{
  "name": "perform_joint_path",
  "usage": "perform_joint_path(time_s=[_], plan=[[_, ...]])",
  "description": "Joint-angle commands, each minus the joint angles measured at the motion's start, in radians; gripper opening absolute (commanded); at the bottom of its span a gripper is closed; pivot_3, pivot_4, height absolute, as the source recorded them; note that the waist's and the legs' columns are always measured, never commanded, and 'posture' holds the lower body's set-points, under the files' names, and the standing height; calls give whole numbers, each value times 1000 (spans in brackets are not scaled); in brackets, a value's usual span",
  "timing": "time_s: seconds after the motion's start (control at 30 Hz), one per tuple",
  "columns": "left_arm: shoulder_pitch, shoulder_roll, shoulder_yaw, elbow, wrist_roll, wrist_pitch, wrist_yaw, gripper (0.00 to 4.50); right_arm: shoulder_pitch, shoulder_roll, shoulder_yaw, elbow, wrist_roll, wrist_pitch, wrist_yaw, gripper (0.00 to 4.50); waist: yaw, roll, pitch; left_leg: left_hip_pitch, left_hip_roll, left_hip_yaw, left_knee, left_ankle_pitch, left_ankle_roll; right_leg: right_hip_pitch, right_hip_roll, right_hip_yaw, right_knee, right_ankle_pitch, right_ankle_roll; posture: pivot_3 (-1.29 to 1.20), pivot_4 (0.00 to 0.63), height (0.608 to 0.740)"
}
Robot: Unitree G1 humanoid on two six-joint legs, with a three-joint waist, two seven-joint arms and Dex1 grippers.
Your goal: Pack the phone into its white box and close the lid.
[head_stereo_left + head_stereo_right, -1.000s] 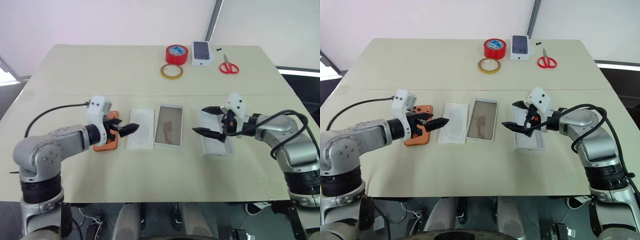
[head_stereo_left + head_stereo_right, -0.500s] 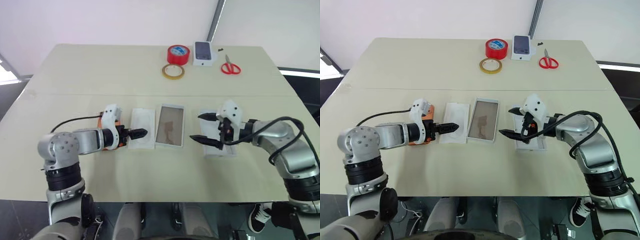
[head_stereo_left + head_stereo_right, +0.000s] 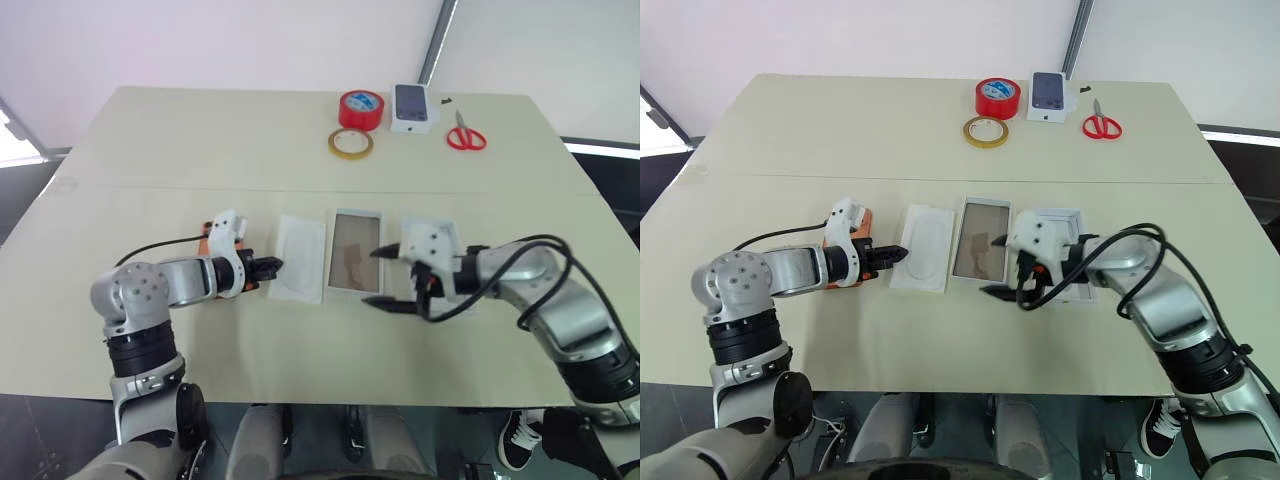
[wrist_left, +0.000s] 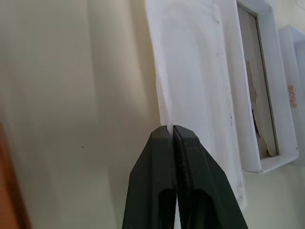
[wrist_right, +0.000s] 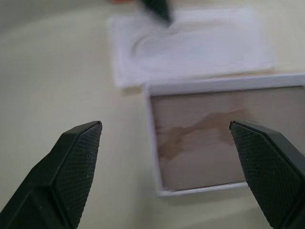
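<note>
The orange phone point(image 3: 864, 216) lies at the left, mostly hidden behind my left wrist. Beside it lies a flat white insert point(image 3: 300, 270). Then comes the white box point(image 3: 352, 240), a rimmed tray with a brownish floor. A white lid-like part point(image 3: 445, 238) sits to its right. My left gripper point(image 3: 278, 264) is shut, its tips point(image 4: 171, 129) at the insert's edge nearest the phone; whether they pinch that edge is unclear. Wide open, my right gripper point(image 3: 372, 276) hovers over the box's near end point(image 5: 200, 181) with nothing between its fingers.
At the table's far side stand a red tape roll point(image 3: 360, 108), a yellowish tape ring point(image 3: 350, 143), a small white box with a phone picture point(image 3: 412, 106) and red scissors point(image 3: 465, 135). Bare tabletop point(image 3: 300, 340) lies between the parts and the front edge.
My left gripper has closed at the insert's edge. My right arm has swung left, from over the lid-like part to over the white box's near end, still open.
</note>
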Motion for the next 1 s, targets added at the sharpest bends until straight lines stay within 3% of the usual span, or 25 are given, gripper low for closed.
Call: perform_joint_path(time_s=[0.03,0.1,0.17,0.4,0.63,1.0], plan=[[-30,-11,63,-42,-10,8,-9,37,-27,6,56,4,-79,-10,-23,4500,1,0,0,0,0,0,0,0,0,0,0,0,0,0,0,0,150,740],[-31,-14,72,-45,-16,9,-8,37,-35,14,88,17,-113,-20,-25,4500,1,0,0,0,0,0,0,0,0,0,0,0,0,0,0,0,150,740],[-29,-13,73,-49,-18,9,-9,0,-43,28,101,21,-127,-20,-29,3686,1,0,0,0,0,0,0,0,0,0,0,0,0,0,0,0,150,740],[-69,-31,147,-43,-28,9,-6,0,-55,43,129,29,-189,-80,-27,37,2,-1,0,0,0,0,0,0,0,0,0,0,0,0,0,0,150,740],[-145,5,186,-10,-28,9,-31,0,-41,45,136,1,-195,-175,33,37,1,-1,0,0,0,0,0,0,0,0,0,0,0,1,2,0,150,740],[-183,15,181,18,-157,9,42,0,-94,197,216,88,-303,-187,-29,37,-2,-1,0,0,0,0,0,0,0,0,1,0,1,2,3,0,150,740]])
